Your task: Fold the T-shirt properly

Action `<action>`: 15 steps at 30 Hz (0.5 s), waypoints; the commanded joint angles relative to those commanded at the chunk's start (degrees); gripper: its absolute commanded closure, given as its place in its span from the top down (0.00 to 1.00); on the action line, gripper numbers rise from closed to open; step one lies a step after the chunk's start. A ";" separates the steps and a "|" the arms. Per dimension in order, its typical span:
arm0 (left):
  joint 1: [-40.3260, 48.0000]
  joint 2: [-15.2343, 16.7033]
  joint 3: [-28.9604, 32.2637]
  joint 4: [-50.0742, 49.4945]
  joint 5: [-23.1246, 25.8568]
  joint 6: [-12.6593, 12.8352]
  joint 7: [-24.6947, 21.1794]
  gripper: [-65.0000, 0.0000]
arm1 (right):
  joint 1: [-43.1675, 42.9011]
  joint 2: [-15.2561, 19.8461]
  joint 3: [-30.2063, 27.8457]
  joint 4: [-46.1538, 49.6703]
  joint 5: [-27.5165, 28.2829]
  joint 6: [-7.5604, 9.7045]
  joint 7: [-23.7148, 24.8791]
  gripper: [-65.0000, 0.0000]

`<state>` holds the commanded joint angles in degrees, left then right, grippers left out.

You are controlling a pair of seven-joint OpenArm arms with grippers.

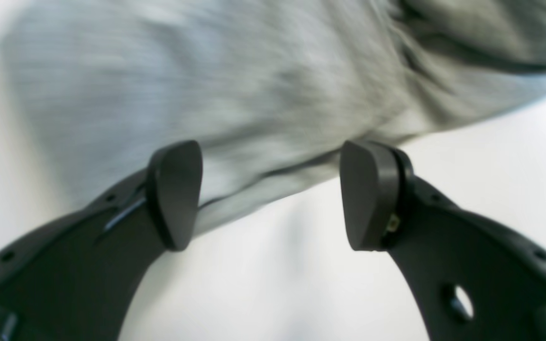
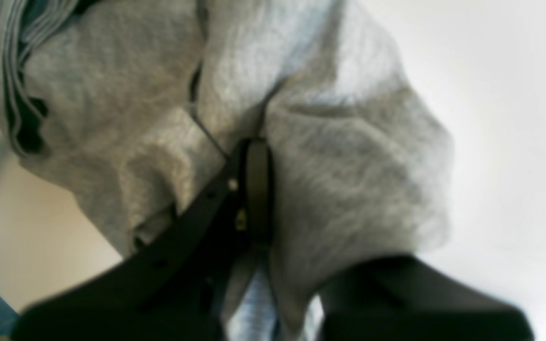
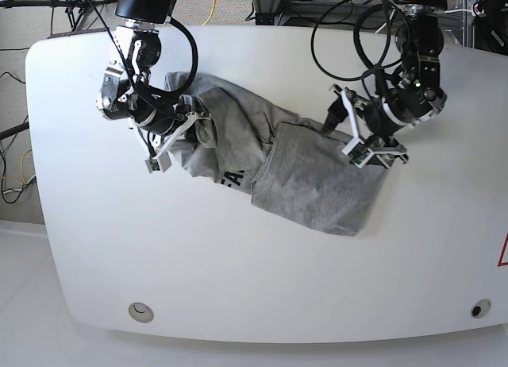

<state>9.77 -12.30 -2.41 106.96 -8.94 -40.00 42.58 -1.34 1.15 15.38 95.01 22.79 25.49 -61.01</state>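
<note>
Black fingers point(image 1: 176, 194) of the left end effector point(image 1: 273, 194) fill the foreground of the left wrist view, spread wide apart, nothing between them. T-shirt point(image 1: 216, 85) edge lies just beyond the tips, on the white table point(image 1: 491, 156); whether the left-hand pad touches the cloth can't be judged from the blur.

Right wrist view: right end effector point(image 2: 254, 189) is clamped on a bunched fold of the T-shirt point(image 2: 349, 180), with grey cloth bulging on both sides of the pinch. Ribbed hem or collar band shows at the upper left.

Base view: T-shirt point(image 3: 305, 180) lies crumpled diagonally across the middle of the table point(image 3: 238, 287), partly folded over itself, with a bit of black lettering visible near the centre fold. Right end effector point(image 3: 173, 129) sits at the shirt's end on that view's left, buried in cloth. Left end effector point(image 3: 367, 141) sits at the opposite end, by the shirt's upper corner. Black cables loop above both arms. Two small round fittings sit near the table's front edge.
</note>
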 joint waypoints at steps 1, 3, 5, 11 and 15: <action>0.01 -0.29 -0.03 -0.21 0.10 0.00 -0.21 0.64 | -0.10 0.04 -0.47 0.30 -0.19 0.23 -0.13 0.00; -0.03 -0.80 0.04 -0.78 0.36 0.00 -0.50 0.63 | -0.30 0.10 -1.43 1.01 -0.57 0.67 -0.38 0.00; -0.15 -1.20 0.38 -1.53 0.63 0.00 -0.76 0.62 | -0.53 0.12 -2.56 2.00 -0.86 1.06 -0.63 0.00; -0.69 -1.31 0.16 -4.37 1.65 0.00 -2.46 0.59 | -2.44 0.55 -6.69 4.08 -1.21 1.77 -1.30 0.00; -1.57 -0.67 0.64 -7.78 2.13 0.00 -4.03 0.59 | -3.10 0.51 -9.79 4.90 -1.34 1.44 -1.56 0.00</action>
<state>8.19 -12.97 -1.77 99.17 -6.81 -40.00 38.55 -4.45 1.67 5.59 99.90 21.45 26.93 -62.56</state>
